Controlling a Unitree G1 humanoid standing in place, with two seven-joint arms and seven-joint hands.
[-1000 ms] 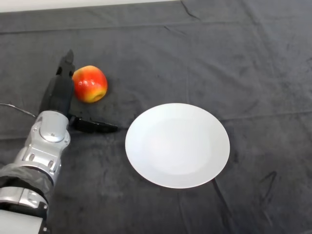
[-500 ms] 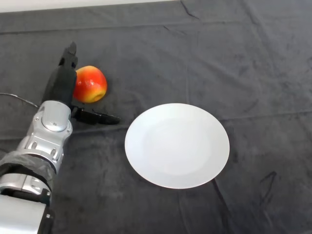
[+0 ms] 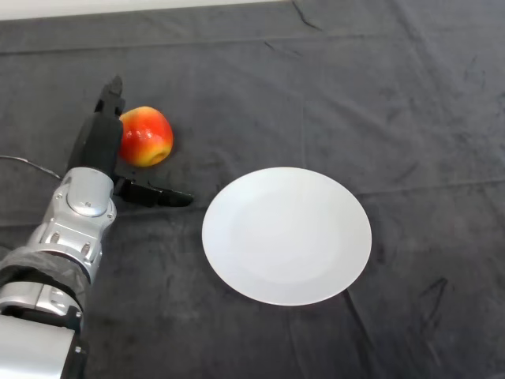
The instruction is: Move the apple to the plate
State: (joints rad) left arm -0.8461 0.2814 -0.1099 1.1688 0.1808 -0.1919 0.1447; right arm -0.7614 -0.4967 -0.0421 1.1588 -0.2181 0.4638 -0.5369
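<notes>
Flanking the apple [image 3: 145,136], the left hand [image 3: 99,150], fingers spread wide.

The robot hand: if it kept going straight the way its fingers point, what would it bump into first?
Probably nothing. The robot hand points toward the table's far edge, its fingers running along the left side of the apple. Ahead of the fingertips only dark cloth shows. It might brush the apple's side; depth is unclear.

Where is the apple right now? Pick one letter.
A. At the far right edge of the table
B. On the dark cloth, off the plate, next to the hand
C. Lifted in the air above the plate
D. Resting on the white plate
B: the apple sits on the dark cloth beside the left hand, well clear of the plate.
</notes>
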